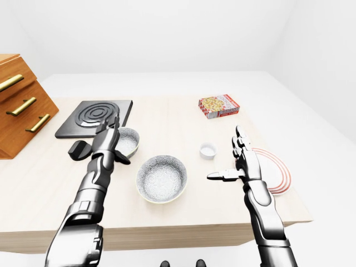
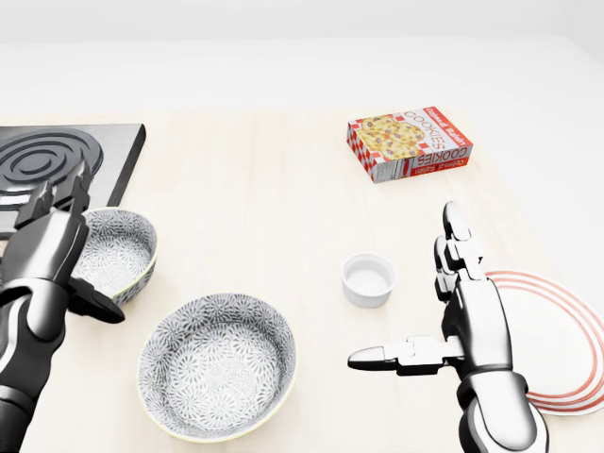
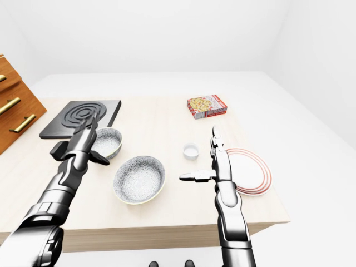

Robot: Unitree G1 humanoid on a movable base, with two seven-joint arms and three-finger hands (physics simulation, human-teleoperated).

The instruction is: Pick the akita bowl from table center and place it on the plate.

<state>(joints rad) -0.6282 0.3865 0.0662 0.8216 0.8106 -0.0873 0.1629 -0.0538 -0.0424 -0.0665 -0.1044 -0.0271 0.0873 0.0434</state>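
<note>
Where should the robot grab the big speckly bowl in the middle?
Probably the rim of the big bowl, from above on its right side in the head view. It sits upright and open, so fingers can pinch the wall, and the open right hand is on that side.

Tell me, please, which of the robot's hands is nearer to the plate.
Right. The right hand is open at the plate's left edge in the head view; the left hand is far off at that view's left, by the smaller patterned bowl.
</note>
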